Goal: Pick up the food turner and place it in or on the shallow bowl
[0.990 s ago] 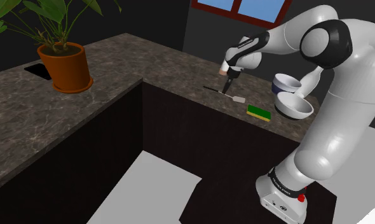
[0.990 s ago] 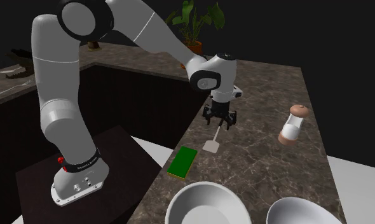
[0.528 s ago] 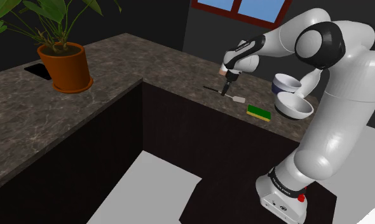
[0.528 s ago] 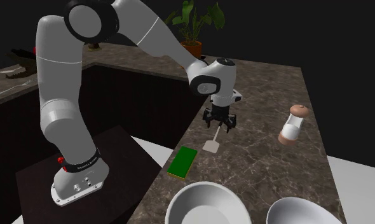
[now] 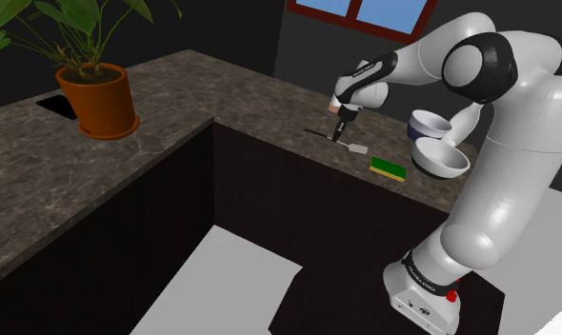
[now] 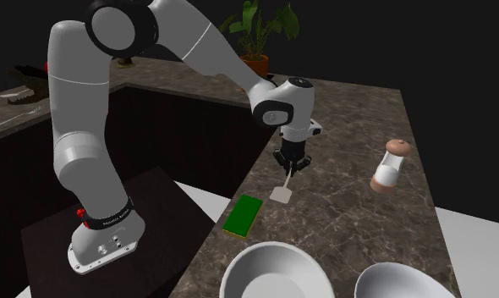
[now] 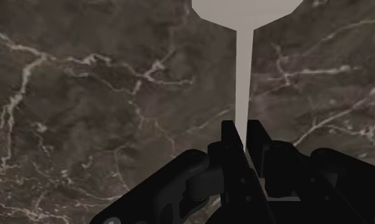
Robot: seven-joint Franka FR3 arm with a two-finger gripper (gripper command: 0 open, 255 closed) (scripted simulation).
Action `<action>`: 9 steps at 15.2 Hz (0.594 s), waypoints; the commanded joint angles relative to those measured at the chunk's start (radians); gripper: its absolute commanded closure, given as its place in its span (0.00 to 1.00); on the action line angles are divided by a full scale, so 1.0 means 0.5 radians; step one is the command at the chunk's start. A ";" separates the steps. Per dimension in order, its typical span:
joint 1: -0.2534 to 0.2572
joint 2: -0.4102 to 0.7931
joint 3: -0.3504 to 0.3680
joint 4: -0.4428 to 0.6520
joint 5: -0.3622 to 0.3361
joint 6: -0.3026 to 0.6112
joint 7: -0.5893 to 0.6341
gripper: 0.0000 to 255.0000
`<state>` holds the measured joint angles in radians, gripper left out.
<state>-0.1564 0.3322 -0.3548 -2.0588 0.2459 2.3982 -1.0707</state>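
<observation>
The gripper (image 7: pixel 243 137) is clamped shut on the thin pale handle of the turner (image 7: pixel 243 70), its fingers (image 7: pixel 229 143) pressing from both sides low over the dark veined counter (image 7: pixel 84 95) (the blade runs off the wrist view's edge, and the handle's end is hidden behind the fingers). A green sponge (image 6: pixel 244 214) lies near the blade, between the turner and the shallow bowl (image 6: pixel 271 271), which sits well apart beside a second bowl (image 6: pixel 400 284), both cut off by the frame. A shaker (image 6: pixel 389 166) stands off at the second exterior view's right, and a potted plant (image 5: pixel 98 95) stands far along the counter.
</observation>
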 commanded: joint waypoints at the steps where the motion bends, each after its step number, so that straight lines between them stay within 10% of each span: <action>1: 0.000 0.000 0.000 0.000 0.000 0.000 0.000 1.00; 9: 0.015 -0.072 -0.021 0.020 -0.047 -0.086 0.035 1.00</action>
<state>-0.1508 0.3062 -0.3629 -2.0473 0.2280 2.3632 -1.0568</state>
